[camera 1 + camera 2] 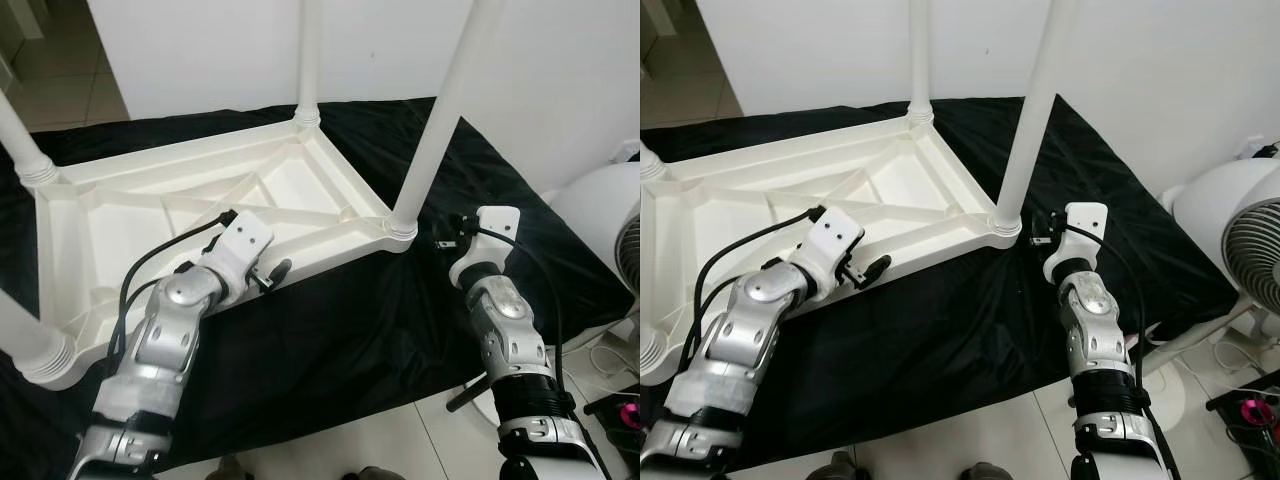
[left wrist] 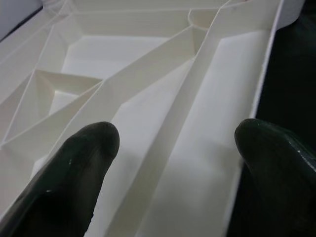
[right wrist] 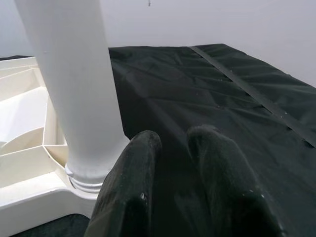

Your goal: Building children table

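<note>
A white plastic table (image 1: 205, 205) lies upside down on a black cloth (image 1: 350, 340), its ribbed underside facing up. White legs stand screwed into its corners: a near-right leg (image 1: 440, 120), a far-right leg (image 1: 308, 60), a far-left leg (image 1: 18, 135) and a near-left leg (image 1: 30, 340). My left gripper (image 1: 262, 272) is open at the table's near rim (image 2: 256, 98), one finger over the ribs and one over the cloth. My right gripper (image 1: 447, 236) hovers low over the cloth just right of the near-right leg's base (image 3: 91, 173), fingers (image 3: 133, 182) slightly apart with nothing between them.
A white fan (image 1: 1250, 250) on a stand is close on the right, with cables and a pink item (image 1: 628, 412) on the tiled floor. A white wall (image 1: 200, 50) rises behind the cloth. Tile shows past the cloth's near edge.
</note>
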Motion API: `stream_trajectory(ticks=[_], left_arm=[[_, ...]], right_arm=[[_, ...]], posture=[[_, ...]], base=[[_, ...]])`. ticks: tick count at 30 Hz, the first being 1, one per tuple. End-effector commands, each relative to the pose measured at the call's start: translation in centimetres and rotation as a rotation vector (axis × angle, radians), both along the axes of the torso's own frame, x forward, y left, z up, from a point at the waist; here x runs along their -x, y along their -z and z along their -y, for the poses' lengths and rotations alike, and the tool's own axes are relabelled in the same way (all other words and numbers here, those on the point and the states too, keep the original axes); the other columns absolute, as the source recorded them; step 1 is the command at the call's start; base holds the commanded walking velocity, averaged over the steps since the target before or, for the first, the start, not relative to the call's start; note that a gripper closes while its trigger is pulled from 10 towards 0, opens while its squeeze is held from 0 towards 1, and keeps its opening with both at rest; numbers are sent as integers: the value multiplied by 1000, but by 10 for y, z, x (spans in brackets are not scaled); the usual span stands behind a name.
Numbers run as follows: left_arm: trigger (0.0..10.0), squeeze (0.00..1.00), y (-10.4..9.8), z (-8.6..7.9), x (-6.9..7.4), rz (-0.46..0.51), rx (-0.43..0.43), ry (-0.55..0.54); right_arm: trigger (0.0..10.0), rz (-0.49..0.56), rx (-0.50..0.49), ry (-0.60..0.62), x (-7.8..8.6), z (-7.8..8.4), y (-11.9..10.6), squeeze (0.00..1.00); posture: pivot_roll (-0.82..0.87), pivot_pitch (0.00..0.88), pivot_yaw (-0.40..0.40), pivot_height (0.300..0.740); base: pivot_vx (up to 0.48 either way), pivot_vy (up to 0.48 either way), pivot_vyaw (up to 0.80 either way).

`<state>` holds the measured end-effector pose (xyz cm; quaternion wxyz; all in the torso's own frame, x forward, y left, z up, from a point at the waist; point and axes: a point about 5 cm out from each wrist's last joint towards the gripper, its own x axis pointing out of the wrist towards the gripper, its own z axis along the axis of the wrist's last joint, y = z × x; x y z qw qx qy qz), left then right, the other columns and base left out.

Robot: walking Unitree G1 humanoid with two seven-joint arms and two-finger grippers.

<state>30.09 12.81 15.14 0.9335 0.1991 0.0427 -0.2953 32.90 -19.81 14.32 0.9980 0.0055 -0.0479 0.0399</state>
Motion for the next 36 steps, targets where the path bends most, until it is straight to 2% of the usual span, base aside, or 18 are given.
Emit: stream_trajectory(ticks=[1,2,3,5,14,16,18,20,22,25,31,34,35,36], left_arm=[[10000,0,-2,4,6,18,18,52],[10000,0,-2,4,6,18,18,52],[10000,0,-3,8,13,10,47,120],[10000,0,4,11,22,-27,33,182],[10000,0,13,6,23,-70,-12,147],[10000,0,19,2,23,-92,-37,122],[10000,0,29,-4,19,-136,-63,45],[10000,0,29,-4,19,-136,-63,45],[10000,0,38,-10,13,-201,-66,-64],[10000,0,39,-11,13,-205,-70,-73],[10000,0,39,-19,5,-208,-57,-202],[10000,0,38,-20,3,-205,-57,-224],[10000,0,34,-21,1,-200,-27,-269],[10000,0,34,-21,1,-200,-27,-269]], right_arm=[[10000,1,-8,-12,-1,-1,1,0],[10000,1,-8,-12,-1,-1,1,0],[10000,-1,-6,-19,0,-3,2,0],[10000,-3,-8,-32,0,-9,5,0],[10000,-1,-13,-35,2,-11,8,0],[10000,-3,-14,-32,3,-11,9,0],[10000,-7,-15,-28,4,-11,10,0],[10000,-7,-15,-28,4,-11,10,0],[10000,-5,-16,-28,3,-12,10,0],[10000,-5,-16,-28,3,-12,10,0],[10000,-1,-17,-25,3,-13,10,0],[10000,-1,-17,-25,3,-13,10,0],[10000,1,-18,-22,3,-13,9,0],[10000,1,-18,-22,3,-13,9,0]], posture=[[-47,30,-5,740],[-47,30,-5,740],[-43,30,-5,740],[-42,32,-1,740],[-43,33,3,740],[-43,33,3,740],[-45,33,5,740],[-45,33,5,740],[-47,33,4,740],[-47,33,4,740],[-48,33,4,740],[-48,33,4,740],[-50,30,7,740],[-50,30,7,740]], base=[[0,0,0],[0,0,0],[0,0,0],[0,0,0],[0,0,0],[0,0,0],[0,0,0],[0,0,0],[0,0,0],[0,0,0],[0,0,0],[0,0,0],[0,0,0],[0,0,0]])
